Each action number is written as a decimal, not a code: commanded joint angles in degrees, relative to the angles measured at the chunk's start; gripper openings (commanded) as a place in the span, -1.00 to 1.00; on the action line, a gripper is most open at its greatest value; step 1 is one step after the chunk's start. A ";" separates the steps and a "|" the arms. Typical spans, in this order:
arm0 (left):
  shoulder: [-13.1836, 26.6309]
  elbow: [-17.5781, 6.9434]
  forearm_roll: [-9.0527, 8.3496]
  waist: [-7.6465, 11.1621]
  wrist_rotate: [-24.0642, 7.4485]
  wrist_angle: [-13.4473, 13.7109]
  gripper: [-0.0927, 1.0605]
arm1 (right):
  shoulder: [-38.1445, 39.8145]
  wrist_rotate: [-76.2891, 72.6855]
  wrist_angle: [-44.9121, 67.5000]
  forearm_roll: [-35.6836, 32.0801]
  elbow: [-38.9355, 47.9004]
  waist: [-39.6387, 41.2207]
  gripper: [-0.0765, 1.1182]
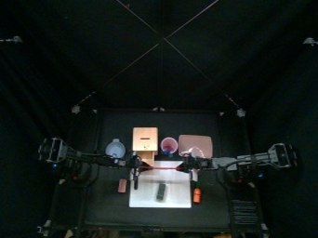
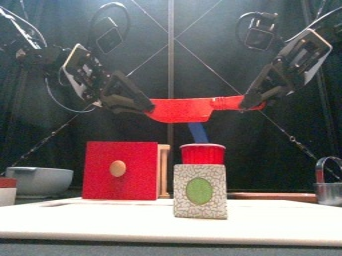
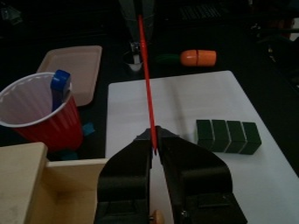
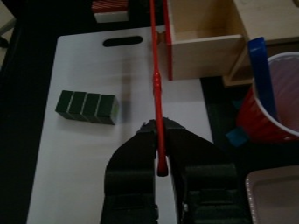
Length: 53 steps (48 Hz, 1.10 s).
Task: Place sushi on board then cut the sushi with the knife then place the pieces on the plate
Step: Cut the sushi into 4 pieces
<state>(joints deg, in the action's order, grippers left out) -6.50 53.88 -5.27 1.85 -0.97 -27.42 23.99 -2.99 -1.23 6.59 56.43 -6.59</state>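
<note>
A red toy knife (image 2: 194, 108) hangs in the air above the white cutting board (image 1: 149, 178), held at both ends. My left gripper (image 2: 144, 105) is shut on its left end and my right gripper (image 2: 247, 100) on its right end. In the wrist views the red knife (image 3: 147, 79) (image 4: 156, 79) shows edge-on as a thin line running out from each pair of jaws. The dark green sushi roll (image 1: 162, 192) lies whole on the board below, near the front (image 2: 201, 192) (image 3: 225, 136) (image 4: 87, 107). The pink tray (image 1: 195, 145) sits at the back right.
A red cup (image 2: 203, 153) with a blue knife (image 2: 198, 130) stands behind the board, beside the wooden box (image 2: 120, 170). The blue-grey bowl (image 1: 114, 149) is at the back left. An orange toy food (image 1: 195, 195) lies right of the board, a red one (image 1: 122, 185) left.
</note>
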 commanded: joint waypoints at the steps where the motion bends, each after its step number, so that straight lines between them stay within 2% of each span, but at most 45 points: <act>1: 1.32 -1.49 0.00 -0.35 -0.09 -0.09 -0.15 | -0.62 0.00 -1.76 2.90 -1.67 -4.48 -0.35; 10: 8.79 -5.71 -0.35 1.41 -0.09 0.26 -0.15 | -6.68 0.09 -3.16 8.35 -4.22 -9.40 -0.35; 16: 9.93 -7.73 -0.79 2.46 -0.09 2.20 -0.15 | -10.11 0.09 -3.87 9.58 -6.68 -11.25 -0.35; 22: 9.76 -8.00 -0.97 3.25 -0.09 4.31 -0.15 | -12.22 0.09 -5.71 9.84 -8.70 -12.92 -0.35; 36: 10.55 -8.88 -0.97 3.52 -0.09 4.48 -0.15 | -12.83 0.26 -8.44 8.00 -9.14 -12.57 -0.35; 42: 11.25 -8.96 -0.70 4.57 0.00 4.48 -0.15 | -12.39 0.26 -11.07 7.47 -9.23 -12.13 -0.35; 53: 12.66 -9.14 0.00 4.31 -0.09 4.57 -0.16 | -12.39 0.26 -11.69 5.89 -9.40 -10.90 -0.35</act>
<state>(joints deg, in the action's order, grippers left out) 6.50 46.05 -5.80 7.29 -0.70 -22.68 10.20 -3.34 -13.18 13.01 48.87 -17.40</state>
